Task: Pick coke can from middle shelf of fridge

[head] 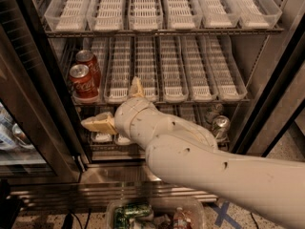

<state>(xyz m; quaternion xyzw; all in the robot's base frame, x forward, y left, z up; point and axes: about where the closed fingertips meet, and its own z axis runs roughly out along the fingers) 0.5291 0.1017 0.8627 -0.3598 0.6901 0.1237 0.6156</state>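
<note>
Two red coke cans stand one behind the other in the leftmost tray of the middle shelf [190,80]; the front can [84,82] shows white script and a silver top, and the second can [89,62] stands just behind it. My gripper [114,105] is open and empty in front of the shelf's front edge, a little right of and below the front can. One finger [97,124] points left and the other [136,87] points up. The fridge [43,89] stands open, and my white arm crosses the lower shelf.
The upper shelf [157,31] holds empty clear trays. A silver-grey can [220,126] stands on the lower shelf at the right. A clear bin [152,213] with green cans sits on the floor below. The dark door frame [271,104] rises at the right.
</note>
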